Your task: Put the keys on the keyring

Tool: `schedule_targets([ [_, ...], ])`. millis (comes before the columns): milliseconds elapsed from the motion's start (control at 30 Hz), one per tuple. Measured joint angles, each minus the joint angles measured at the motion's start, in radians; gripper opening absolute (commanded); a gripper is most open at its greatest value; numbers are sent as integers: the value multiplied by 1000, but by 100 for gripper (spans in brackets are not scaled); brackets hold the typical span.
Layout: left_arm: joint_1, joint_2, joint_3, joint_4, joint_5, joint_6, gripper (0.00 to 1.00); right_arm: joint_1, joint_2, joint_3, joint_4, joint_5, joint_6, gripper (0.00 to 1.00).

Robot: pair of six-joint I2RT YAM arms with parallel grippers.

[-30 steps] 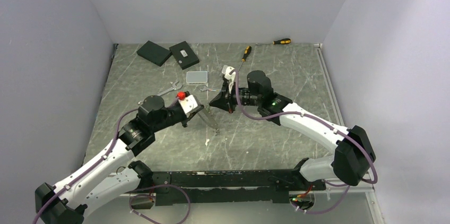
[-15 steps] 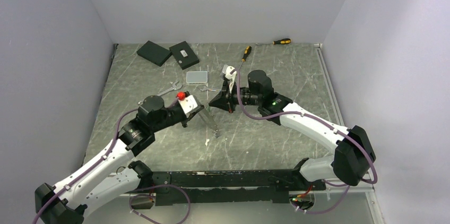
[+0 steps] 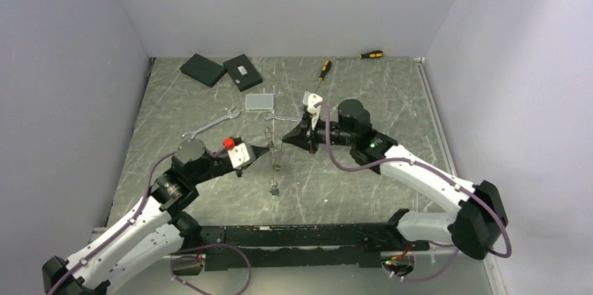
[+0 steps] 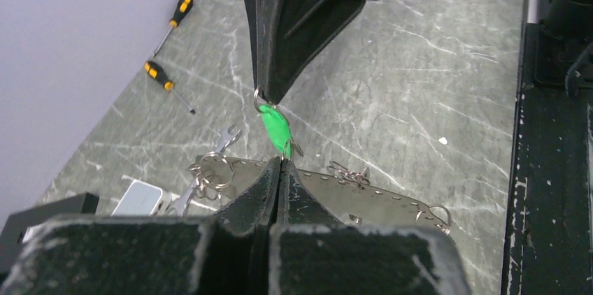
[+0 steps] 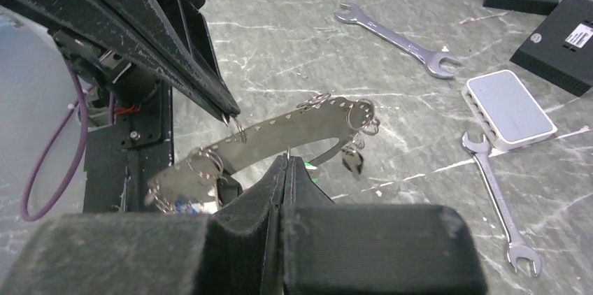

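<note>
My left gripper (image 4: 280, 163): pressed together on the green-tagged key (image 4: 277, 129), steadying it.
My right gripper (image 4: 270, 98): pinching its top end, likely for threading.

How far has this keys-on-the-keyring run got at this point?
Done: the keyring strip hangs clear of the table and already carries several small rings. In hand: the left tool pinches one ring on the strip, and the right tool holds the green-tagged key close to it. Remaining: that key is not visibly threaded, and a small piece lies on the table.
</note>
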Motion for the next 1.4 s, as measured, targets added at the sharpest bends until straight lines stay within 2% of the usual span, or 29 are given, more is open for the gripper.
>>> schedule_targets([
  [267, 0, -119, -160, 152, 156, 148, 0, 0, -130, -154, 81, -9, -59, 0],
  [533, 2, -120, -167, 170, 232, 311, 0, 24, -132, -176, 99, -17, -121, 0],
  [833, 3, -133, -198, 169, 255, 465, 0, 57, -131, -176, 87, -16, -193, 0],
  [1000, 3, -126, -198, 185, 237, 460, 0, 62, -129, -176, 80, -16, -200, 0],
  [1133, 5, -104, -198, 220, 185, 396, 0, 62, -129, -176, 65, -15, -203, 0],
  [1400, 39, -32, -199, 379, 86, 135, 0, 64, -115, -178, 149, -15, -103, 0],
])
